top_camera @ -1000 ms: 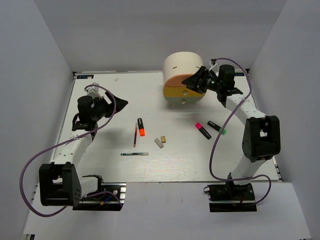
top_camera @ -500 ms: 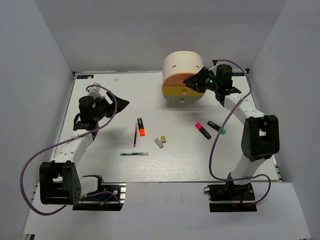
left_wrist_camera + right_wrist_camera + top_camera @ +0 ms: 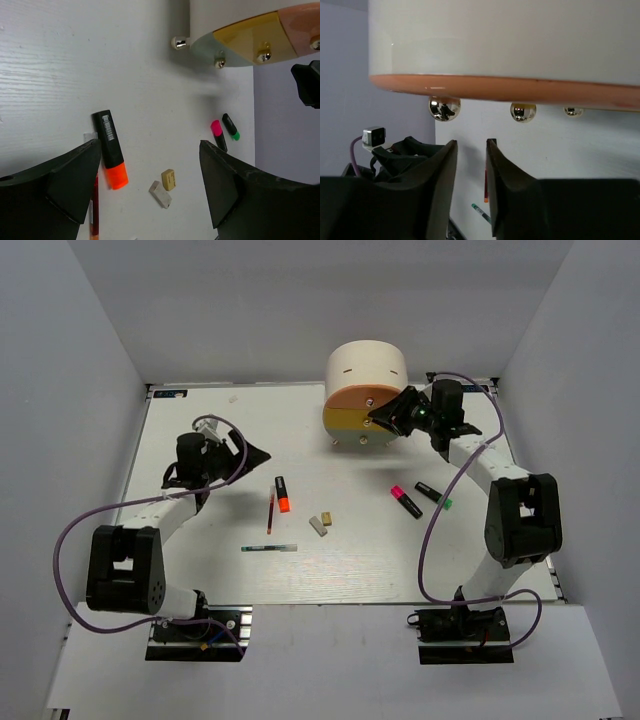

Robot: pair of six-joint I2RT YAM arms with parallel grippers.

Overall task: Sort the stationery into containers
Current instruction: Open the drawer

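At the front of the cream organizer [image 3: 365, 365], the right gripper [image 3: 471, 145] has its fingers only narrowly parted, close under the round knobs [image 3: 444, 108] by the orange drawer [image 3: 520, 90], with nothing between them. Over the table [image 3: 350, 570], the left gripper [image 3: 150, 149] is spread wide and empty near the orange highlighter [image 3: 111, 150]. Loose on the table lie the pencil [image 3: 270, 512], pen [image 3: 269, 548], white eraser [image 3: 319, 526], tan eraser [image 3: 327, 519], pink highlighter [image 3: 405, 501] and green highlighter [image 3: 434, 493].
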